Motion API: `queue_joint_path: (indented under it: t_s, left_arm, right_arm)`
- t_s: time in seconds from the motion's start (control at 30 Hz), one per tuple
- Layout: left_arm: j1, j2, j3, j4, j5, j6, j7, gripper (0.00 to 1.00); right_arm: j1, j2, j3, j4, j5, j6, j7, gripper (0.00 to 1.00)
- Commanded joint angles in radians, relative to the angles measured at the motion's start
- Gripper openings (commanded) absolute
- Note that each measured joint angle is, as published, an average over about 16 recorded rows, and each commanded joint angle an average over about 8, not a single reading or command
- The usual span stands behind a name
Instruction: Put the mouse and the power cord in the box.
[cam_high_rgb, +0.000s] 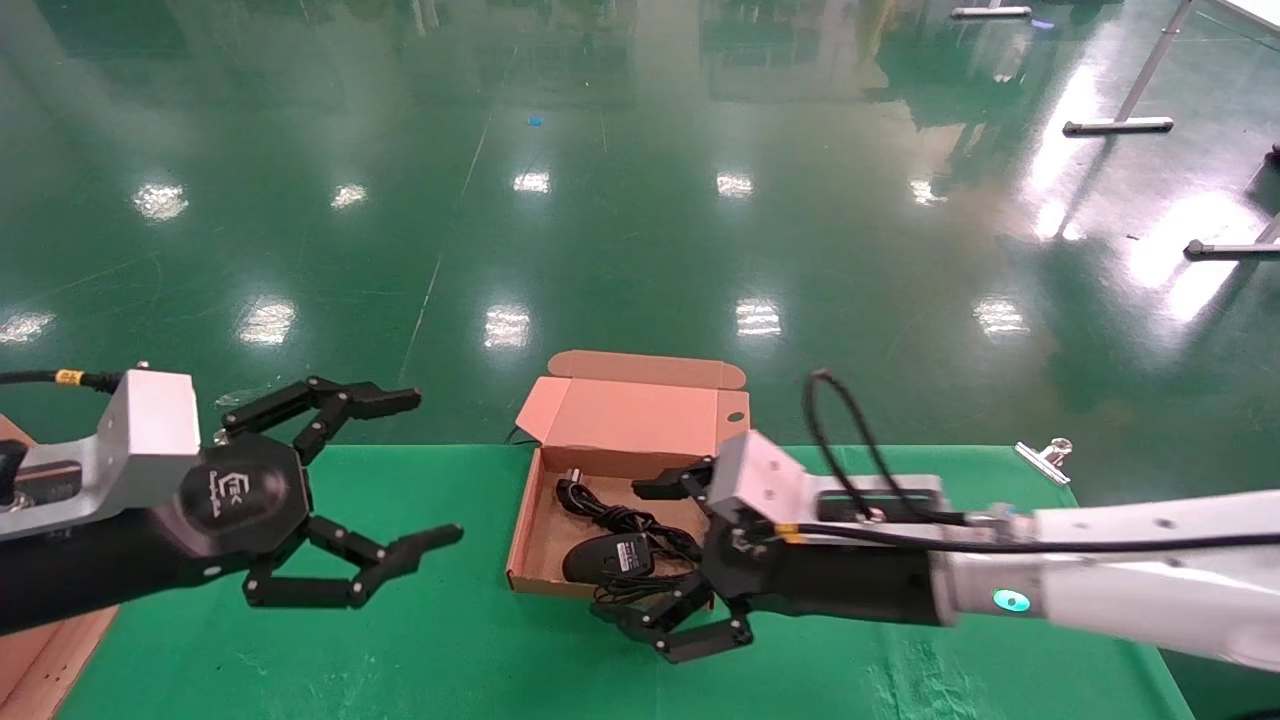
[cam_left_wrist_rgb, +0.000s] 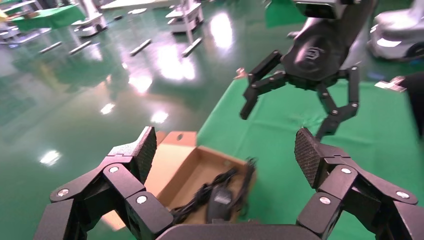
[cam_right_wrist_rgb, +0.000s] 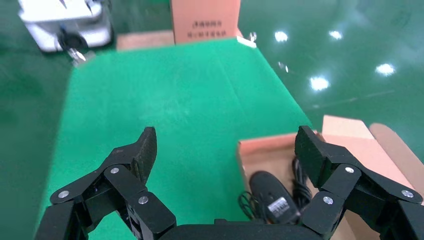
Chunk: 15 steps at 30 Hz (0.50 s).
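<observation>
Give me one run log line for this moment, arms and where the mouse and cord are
left gripper: open, moving, raised left of box | right gripper: open, empty, over box's right side | mouse: in box, label up | power cord: in box | lid: open

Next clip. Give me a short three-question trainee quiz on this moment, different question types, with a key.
1. True or false: the mouse lies inside the box.
2. Which pincer is at the box? A) left pincer B) right pincer
3. Fill in: the box lid is ____.

Key:
1. True; it lies label up beside the power cord.
2. B; its fingers are spread over the box's near right corner. The left pincer hangs open, apart from the box.
3. Open.
</observation>
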Motion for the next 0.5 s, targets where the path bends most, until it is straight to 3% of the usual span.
queue_joint_path:
  t_s: [0.03, 0.5]
  left_arm:
    - [0.005, 0.001, -0.009, -0.015, -0.009, 0.019, -0.023, 1.0]
    - [0.04, 0.004, -0.075, -0.117, -0.071, 0.148, -0.183, 1.0]
  right_arm:
    - [-0.021, 0.025, 0.036, 0.02, 0.025, -0.028, 0.009, 1.0]
    - [-0.165, 0.203, 0.286, 0.163, 0.202, -0.226, 0.074, 1.0]
